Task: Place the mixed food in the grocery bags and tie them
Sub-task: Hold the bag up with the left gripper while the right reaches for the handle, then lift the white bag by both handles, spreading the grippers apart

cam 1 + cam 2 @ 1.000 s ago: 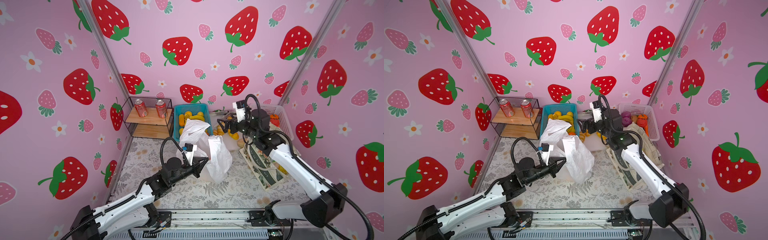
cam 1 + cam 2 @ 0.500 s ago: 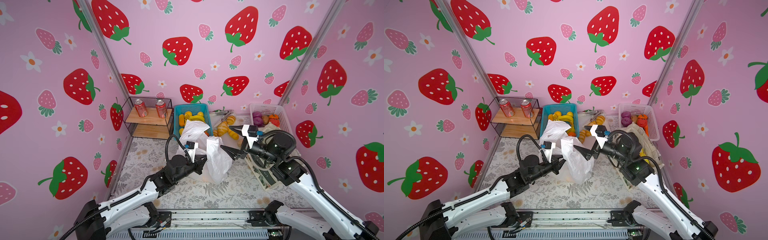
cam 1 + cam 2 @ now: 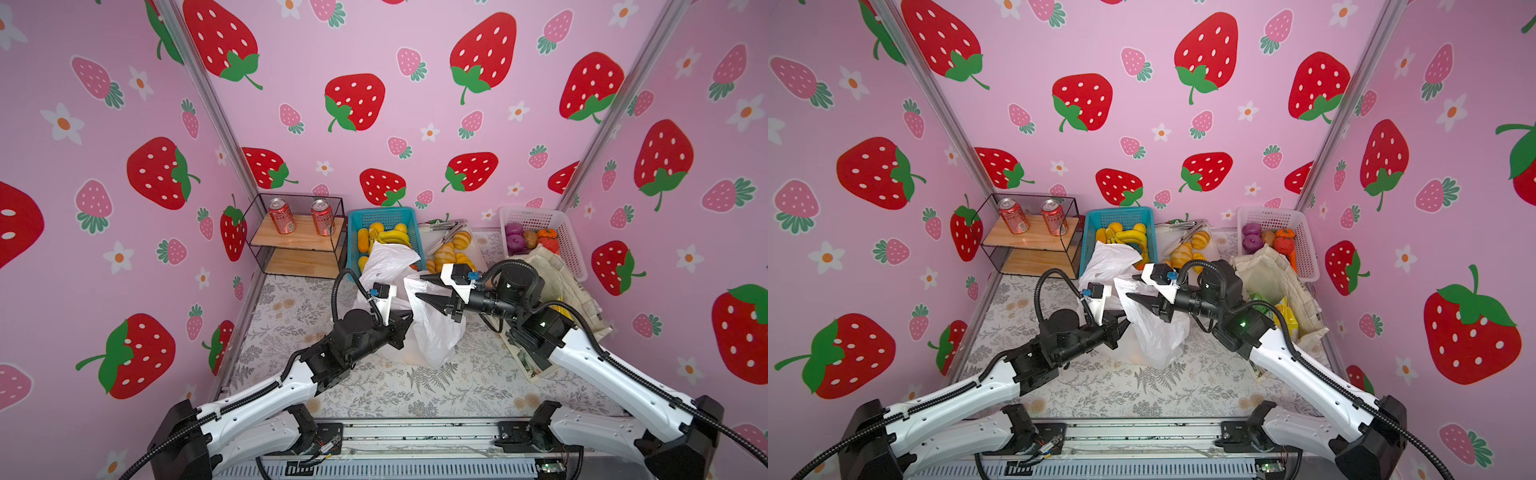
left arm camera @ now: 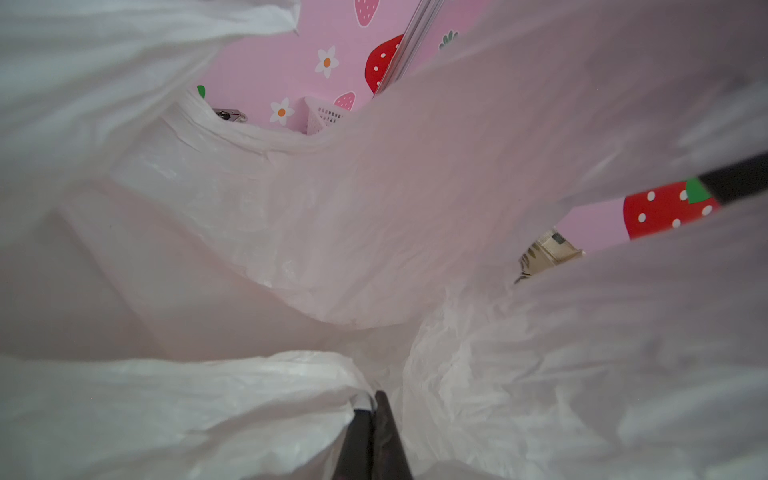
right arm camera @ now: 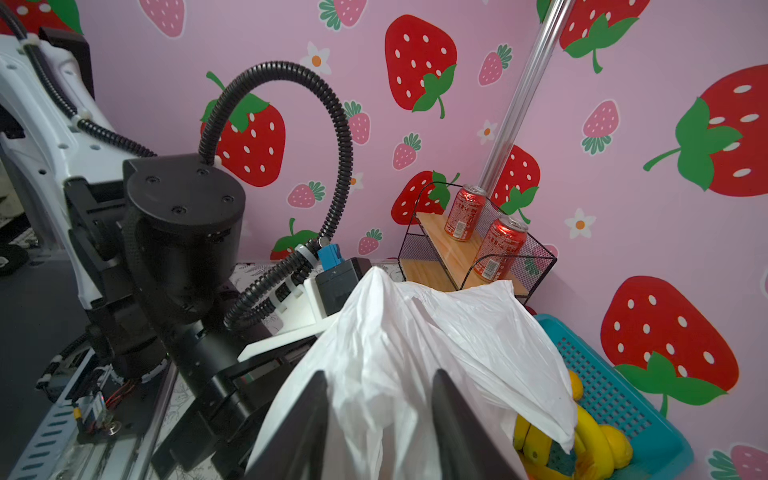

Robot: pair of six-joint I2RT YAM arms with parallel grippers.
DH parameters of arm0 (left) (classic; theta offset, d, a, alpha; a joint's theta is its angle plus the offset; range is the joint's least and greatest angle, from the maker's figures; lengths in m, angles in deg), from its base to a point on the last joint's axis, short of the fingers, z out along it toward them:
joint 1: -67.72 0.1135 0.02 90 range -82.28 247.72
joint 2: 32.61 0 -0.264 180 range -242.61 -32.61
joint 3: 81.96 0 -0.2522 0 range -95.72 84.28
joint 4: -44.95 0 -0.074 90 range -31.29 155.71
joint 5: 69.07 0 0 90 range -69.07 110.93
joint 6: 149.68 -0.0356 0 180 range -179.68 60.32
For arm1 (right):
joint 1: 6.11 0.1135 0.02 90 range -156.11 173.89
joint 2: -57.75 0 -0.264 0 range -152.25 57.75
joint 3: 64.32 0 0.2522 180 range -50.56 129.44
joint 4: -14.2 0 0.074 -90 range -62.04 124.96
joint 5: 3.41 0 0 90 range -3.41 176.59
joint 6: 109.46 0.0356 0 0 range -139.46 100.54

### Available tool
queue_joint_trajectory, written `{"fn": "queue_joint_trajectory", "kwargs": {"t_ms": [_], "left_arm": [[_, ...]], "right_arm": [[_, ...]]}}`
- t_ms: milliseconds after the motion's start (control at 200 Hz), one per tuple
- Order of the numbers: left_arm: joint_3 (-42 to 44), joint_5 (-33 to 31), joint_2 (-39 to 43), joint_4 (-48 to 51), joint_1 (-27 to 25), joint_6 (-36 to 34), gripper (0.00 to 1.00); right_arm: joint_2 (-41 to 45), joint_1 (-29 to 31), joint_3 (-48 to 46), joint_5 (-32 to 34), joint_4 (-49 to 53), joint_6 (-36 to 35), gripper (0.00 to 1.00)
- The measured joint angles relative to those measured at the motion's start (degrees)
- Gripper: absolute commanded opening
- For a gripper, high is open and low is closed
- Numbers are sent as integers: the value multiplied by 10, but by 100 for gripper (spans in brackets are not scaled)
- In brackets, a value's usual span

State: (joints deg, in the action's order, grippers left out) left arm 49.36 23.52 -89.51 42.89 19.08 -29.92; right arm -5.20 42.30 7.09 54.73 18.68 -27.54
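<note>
The white plastic grocery bag (image 3: 436, 332) (image 3: 1158, 332) stands crumpled in the middle of the table. My left gripper (image 3: 409, 318) (image 3: 1125, 322) is shut on a fold of it; in the left wrist view the gripper (image 4: 374, 399) pinches plastic (image 4: 291, 249) that fills the frame. My right gripper (image 3: 418, 286) (image 3: 1129, 286) reaches in from the right. Its jaws stand apart around the bag's upper flap (image 5: 436, 340), seen with the gripper (image 5: 379, 374) in the right wrist view. The canvas tote (image 3: 557, 270) lies at the right, with a yellow packet (image 3: 1283, 316) at its mouth. Golden rolls (image 3: 446, 251) lie behind the bag.
A blue basket (image 3: 390, 216) with bananas stands behind the bag. A white basket (image 3: 536, 214) with purple and orange produce is at the back right. A wire shelf (image 3: 299, 249) carries two red soda cans (image 3: 282, 216) at the back left.
My right arm swung from the back tray down to the plastic bag, and its jaws narrowed around the bag's upper flap. My left gripper kept its hold on the bag.
</note>
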Motion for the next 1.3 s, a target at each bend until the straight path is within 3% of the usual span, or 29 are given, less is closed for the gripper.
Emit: {"fn": "queue_joint_trajectory", "kwargs": {"t_ms": [175, 295, 420, 570, 805, 975, 1150, 1235, 1300], "left_arm": [[-2, -19, 50, 47, 8, -42, 51], [-30, -57, 109, 105, 10, -113, 62], [-89, -103, 141, 150, 11, -195, 65], [-172, -147, 124, 188, 11, -297, 69], [-317, -179, 10, 269, 2, -455, 81], [-363, -212, -67, 303, -21, -569, 88], [-377, -278, -137, 295, -26, -676, 85], [-379, -304, -163, 279, -23, -715, 77], [-382, -318, -183, 264, -19, -740, 64]], "right_arm": [[37, -54, -44, -17, -40, 52, 4], [52, -113, -69, -30, -81, 110, 1], [58, -137, -87, -31, -107, 159, 0], [60, -142, -90, -24, -122, 190, 0], [60, -153, -90, -12, -127, 219, 0], [59, -165, -90, -7, -128, 239, 0], [52, -174, -90, -7, -131, 258, 0], [49, -175, -90, -7, -131, 265, 0], [48, -175, -90, -8, -133, 269, 0]]}}
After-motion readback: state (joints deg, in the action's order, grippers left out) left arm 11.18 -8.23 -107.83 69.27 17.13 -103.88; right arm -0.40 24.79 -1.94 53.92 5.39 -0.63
